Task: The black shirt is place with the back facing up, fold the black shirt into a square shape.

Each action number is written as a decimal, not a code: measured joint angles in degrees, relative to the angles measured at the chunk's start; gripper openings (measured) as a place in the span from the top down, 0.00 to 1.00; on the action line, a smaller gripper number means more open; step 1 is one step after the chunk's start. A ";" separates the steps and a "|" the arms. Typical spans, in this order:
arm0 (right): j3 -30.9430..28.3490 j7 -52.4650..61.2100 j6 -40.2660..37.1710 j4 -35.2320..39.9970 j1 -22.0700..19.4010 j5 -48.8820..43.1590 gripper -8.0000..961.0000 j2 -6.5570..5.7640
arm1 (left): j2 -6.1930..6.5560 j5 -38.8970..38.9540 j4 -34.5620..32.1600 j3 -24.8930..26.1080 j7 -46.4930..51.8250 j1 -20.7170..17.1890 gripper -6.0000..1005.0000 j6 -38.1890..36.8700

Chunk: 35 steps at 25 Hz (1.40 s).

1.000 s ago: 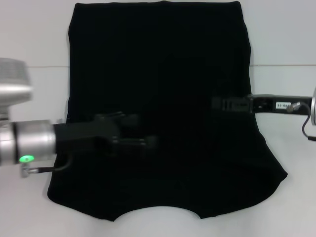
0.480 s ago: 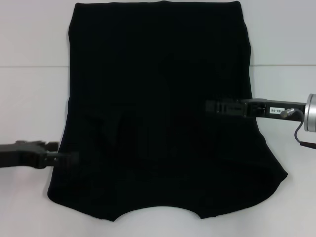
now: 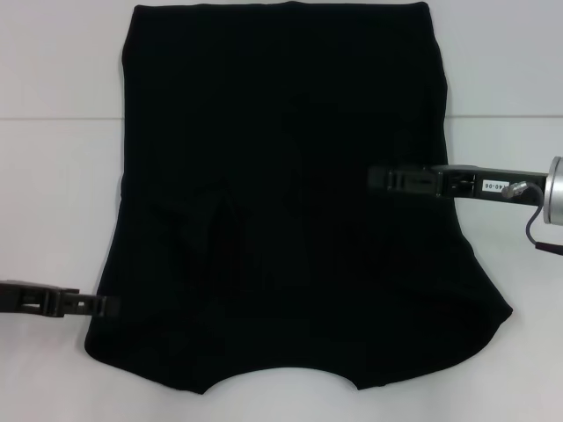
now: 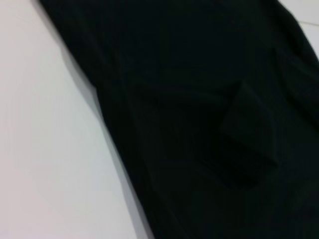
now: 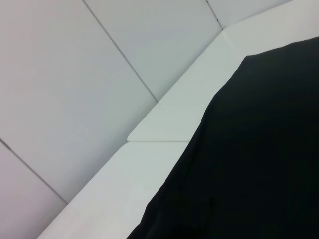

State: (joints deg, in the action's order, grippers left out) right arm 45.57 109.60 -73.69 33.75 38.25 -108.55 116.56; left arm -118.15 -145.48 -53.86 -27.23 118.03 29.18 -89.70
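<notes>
Since half a second ago the left gripper [image 3: 104, 306] has drawn back and down toward the near left corner of the black shirt [image 3: 281, 176], while a second ago that arm reached well over the cloth's middle. Now only its thin black fingers show in the head view, stretched level from the left edge, their tips just at the shirt's left border near the shoulder end. Whether those fingers are spread or closed cannot be told, and no cloth is seen held between them.

On the other side, the right gripper [image 3: 376, 178] has shifted only slightly, staying at the same height. Its arm comes in level from the right edge, and the slim fingers lie over the shirt's right half at about mid-height. Their gap cannot be told against the dark cloth either.

Spread flat on the white table [image 3: 62, 202], the shirt has both sleeves folded in, so its sides run nearly straight, widening toward the near edge where the neck curve sits. A folded flap [image 4: 246, 142] lies on the cloth in the left wrist view.
</notes>
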 joint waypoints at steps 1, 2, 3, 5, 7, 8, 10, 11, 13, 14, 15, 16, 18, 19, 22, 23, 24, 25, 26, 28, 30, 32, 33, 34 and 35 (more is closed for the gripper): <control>-0.22 0.00 0.00 0.00 0.00 0.00 0.05 -0.06 | 0.01 -0.45 0.07 -0.01 0.38 0.11 0.17 0.00; -0.43 0.00 -0.01 0.00 0.00 0.01 0.05 -0.11 | 0.01 -0.73 0.08 -0.03 0.64 0.19 0.17 -0.04; -0.70 0.00 -0.02 0.00 0.00 0.01 0.05 -0.19 | 0.02 -1.04 0.09 -0.05 0.98 0.26 0.17 -0.08; -1.19 -0.01 -0.06 0.00 0.00 0.01 0.05 -0.32 | 0.03 -1.57 0.13 -0.10 1.38 0.33 0.17 -0.17; -1.54 -0.01 -0.11 0.00 0.00 0.01 0.05 -0.45 | 0.03 -2.19 0.24 -0.14 1.68 0.44 0.17 -0.28; -1.66 0.00 -0.19 0.00 0.01 0.01 0.05 -0.55 | 0.03 -2.47 0.32 -0.15 1.78 0.48 0.17 -0.33; -1.80 0.03 -0.34 0.00 0.07 0.01 0.07 -0.72 | 0.03 -2.77 0.50 -0.43 2.15 0.56 0.18 -0.44; -1.81 0.04 -0.41 0.01 0.08 0.01 0.07 -0.77 | 0.03 -2.85 0.57 -0.74 2.32 0.58 0.18 -0.49; -1.81 0.08 -0.50 0.10 0.08 0.01 0.08 -0.82 | 0.02 -2.93 0.66 -1.76 2.65 0.61 0.18 -0.60; -1.81 0.08 -0.53 0.16 0.08 0.01 0.09 -0.82 | -0.06 -2.93 0.69 -2.54 2.83 0.63 0.18 -0.63; -1.81 0.09 -0.54 0.20 0.08 0.01 0.10 -0.82 | -0.16 -2.94 0.69 -3.30 2.99 0.68 0.18 -0.63; -1.81 0.09 -0.54 0.23 0.08 0.01 0.11 -0.82 | -0.24 -2.95 0.69 -3.94 3.14 0.75 0.18 -0.61; -1.81 0.09 -0.56 0.29 0.07 0.01 0.13 -0.82 | -0.34 -2.98 0.69 -4.98 3.30 0.89 0.19 -0.46; -1.81 0.09 -0.55 0.30 0.07 0.01 0.13 -0.81 | -0.36 -3.00 0.69 -5.36 3.39 0.97 0.19 -0.33; -1.80 0.10 -0.51 0.36 0.06 0.01 0.13 -0.81 | -0.37 -3.06 0.69 -5.83 3.70 1.25 0.19 0.00; -1.80 0.10 -0.50 0.39 0.07 0.00 0.13 -0.81 | -0.38 -3.06 0.69 -5.83 3.72 1.35 0.19 0.01; -1.80 0.10 -0.50 0.40 0.06 0.00 0.13 -0.81 | -0.39 -3.06 0.69 -5.85 3.73 1.48 0.19 0.02; -1.83 0.09 -0.49 0.43 0.06 0.00 0.13 -0.81 | -0.39 -3.06 0.69 -5.85 3.74 1.59 0.19 0.03; -1.94 0.09 -0.49 0.43 0.06 0.00 0.13 -0.81 | -0.40 -3.06 0.69 -5.85 3.74 1.67 0.19 0.08; -2.32 0.10 -0.51 0.44 0.06 0.00 0.13 -0.81 | -0.41 -3.06 0.69 -5.87 3.68 1.83 0.20 0.44; -2.54 0.10 -0.51 0.44 0.06 0.00 0.13 -0.81 | -0.35 -3.06 0.69 -5.93 3.53 1.88 0.20 0.89; -2.57 0.10 -0.53 0.49 0.06 0.00 0.13 -0.81 | -0.28 -3.24 0.70 -6.14 3.51 1.89 0.20 1.20; -2.58 0.10 -0.54 0.51 0.06 0.00 0.13 -0.81 | -0.30 -3.45 0.74 -6.33 3.51 1.88 0.22 1.28; -2.58 0.10 -0.55 0.53 0.06 0.00 0.13 -0.81 | -0.34 -3.80 0.77 -6.54 3.54 1.88 0.24 1.42; -2.59 0.10 -0.55 0.54 0.06 0.00 0.13 -0.81 | -0.37 -4.05 0.80 -6.67 3.58 1.88 0.26 1.52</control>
State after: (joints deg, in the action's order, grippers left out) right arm 42.98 109.69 -74.24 34.29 38.32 -108.55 115.75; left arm -118.52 -149.52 -53.06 -33.90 121.61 31.07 -88.18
